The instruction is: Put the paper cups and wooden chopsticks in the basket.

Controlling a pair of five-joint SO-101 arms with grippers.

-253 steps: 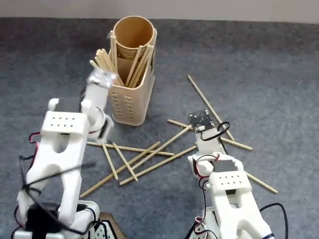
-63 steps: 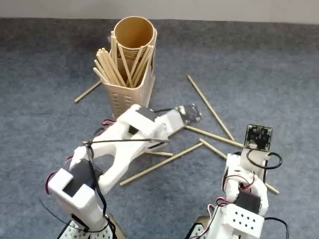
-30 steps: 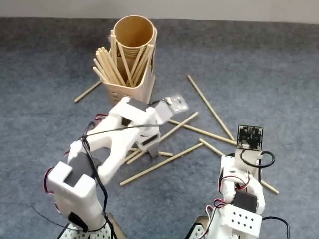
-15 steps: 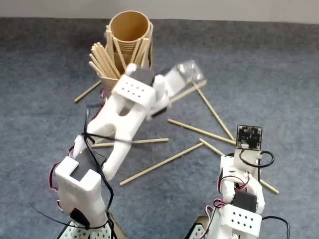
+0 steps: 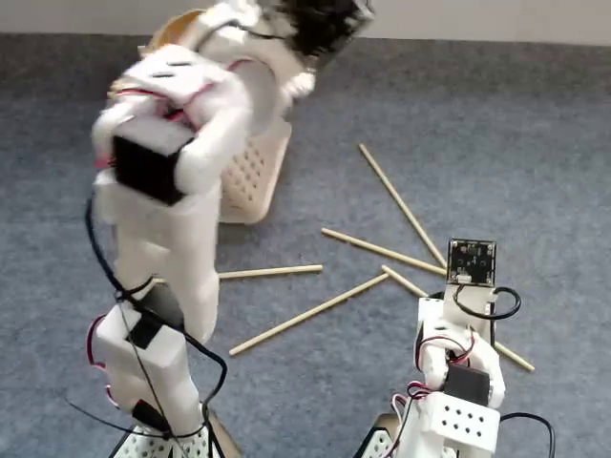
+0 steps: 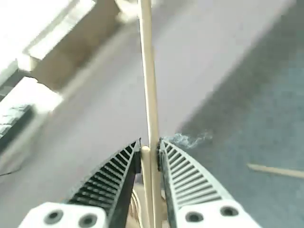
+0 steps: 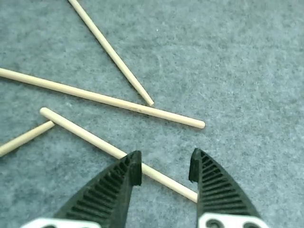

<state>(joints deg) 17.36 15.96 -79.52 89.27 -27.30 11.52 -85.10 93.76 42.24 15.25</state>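
overhead, left gripper (image 6: 148,145) clamped on a wooden chopstick (image 6: 147,71), top of the high view, basket (image 5: 250,176) partly behind that arm at upper left, right gripper (image 7: 165,166) spread apart over loose chopsticks (image 5: 305,315), lower right

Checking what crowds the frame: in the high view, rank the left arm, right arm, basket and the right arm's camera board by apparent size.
1. Left arm, inflated by nearness to the camera.
2. Right arm and basket: unsure, the basket is partly hidden.
3. Camera board.

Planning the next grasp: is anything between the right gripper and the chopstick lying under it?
Nothing visible does. The open right gripper hangs directly over the chopstick, which lies free on the carpet.
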